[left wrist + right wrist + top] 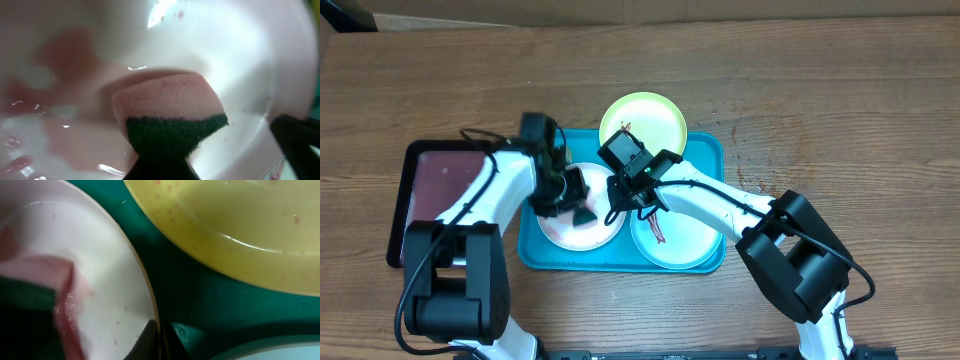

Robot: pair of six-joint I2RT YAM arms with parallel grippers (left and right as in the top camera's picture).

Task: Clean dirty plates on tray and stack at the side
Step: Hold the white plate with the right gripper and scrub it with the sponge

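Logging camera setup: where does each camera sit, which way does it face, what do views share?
Overhead: above the table, facing straight down; left arm and right arm show.
Left wrist: close over the white plate, facing it; left gripper holds the sponge.
Right wrist: low over the tray, right gripper pinching the plate's rim.
Shared: both wrist views show the white plate and sponge.

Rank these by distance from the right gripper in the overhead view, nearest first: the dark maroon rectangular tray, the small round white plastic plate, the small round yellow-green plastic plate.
1. The white plate, in the left half of the turquoise tray; the right gripper pinches its rim.
2. The yellow-green plate, just behind, overlapping that tray's far edge.
3. The maroon tray, far off to the left.
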